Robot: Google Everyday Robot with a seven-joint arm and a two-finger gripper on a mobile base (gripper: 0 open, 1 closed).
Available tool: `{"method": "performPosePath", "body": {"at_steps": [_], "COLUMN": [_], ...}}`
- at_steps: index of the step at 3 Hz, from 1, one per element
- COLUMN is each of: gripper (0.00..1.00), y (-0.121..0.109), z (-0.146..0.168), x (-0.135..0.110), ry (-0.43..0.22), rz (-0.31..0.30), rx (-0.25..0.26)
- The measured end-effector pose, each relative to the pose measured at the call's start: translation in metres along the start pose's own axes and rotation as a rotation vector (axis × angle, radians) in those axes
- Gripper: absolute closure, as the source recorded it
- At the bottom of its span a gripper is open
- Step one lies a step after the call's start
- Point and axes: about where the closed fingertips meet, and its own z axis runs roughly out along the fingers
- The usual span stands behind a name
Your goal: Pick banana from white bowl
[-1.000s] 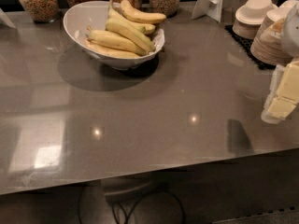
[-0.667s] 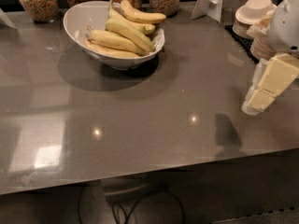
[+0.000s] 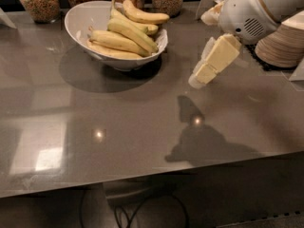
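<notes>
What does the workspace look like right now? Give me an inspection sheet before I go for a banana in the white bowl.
Surface: grey glossy counter, with glare spots and a shadow right of centre.
Job's things: white bowl at the back left, upright, with several yellow bananas piled inside.
Clutter: four glass jars of dry food behind the bowl; stack of plates at the right edge.
Grippers: gripper hangs above the counter to the right of the bowl, apart from it, nothing seen in it.
Cables: dark cables looped below the front edge.
Surroundings: nothing seen beyond the dark under the counter.
</notes>
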Motion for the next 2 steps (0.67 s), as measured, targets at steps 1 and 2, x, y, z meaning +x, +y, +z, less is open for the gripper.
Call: {"method": "performPosePath", "body": {"at_steps": [1, 2], "gripper": [0.00, 0.00], "y": [-0.0403, -0.0403], "z": [0.0322, 0.0322], "x": [-0.0408, -0.0409], "ry": [-0.112, -0.113], "rz": [0.016, 0.016], "rx": [0.020, 0.020]}}
